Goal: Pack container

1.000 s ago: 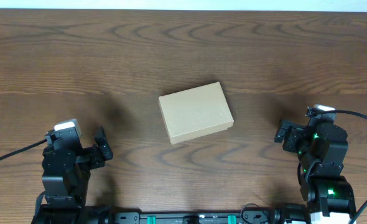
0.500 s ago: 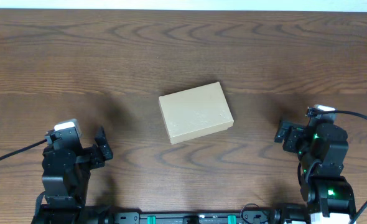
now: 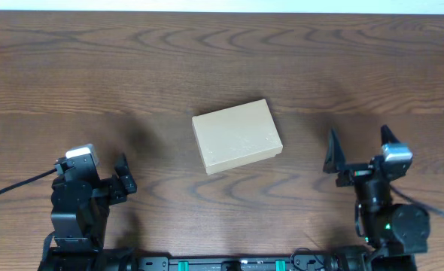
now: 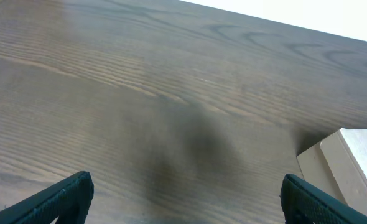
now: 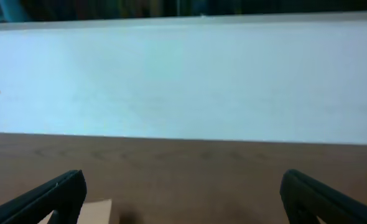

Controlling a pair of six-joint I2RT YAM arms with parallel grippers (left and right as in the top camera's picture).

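Observation:
The container [image 3: 237, 135], a tan-brown cardboard box with its flap lid shut, lies in the middle of the wooden table, slightly turned. One corner of it shows at the right edge of the left wrist view [image 4: 351, 165], and a small corner at the bottom left of the right wrist view [image 5: 97, 211]. My left gripper [image 3: 101, 169] rests at the front left, well clear of the box; its fingers stand wide apart and empty [image 4: 183, 202]. My right gripper [image 3: 360, 147] is at the front right, open and empty [image 5: 183, 199], apart from the box.
The dark wooden table [image 3: 222, 60] stretches bare around the box. Its far edge meets a white wall [image 5: 183, 81]. Cables trail from both wrists at the front corners.
My right arm has lifted and turned, and its fingers now show spread wide, pointing toward the far edge. The left arm and the box have not moved.

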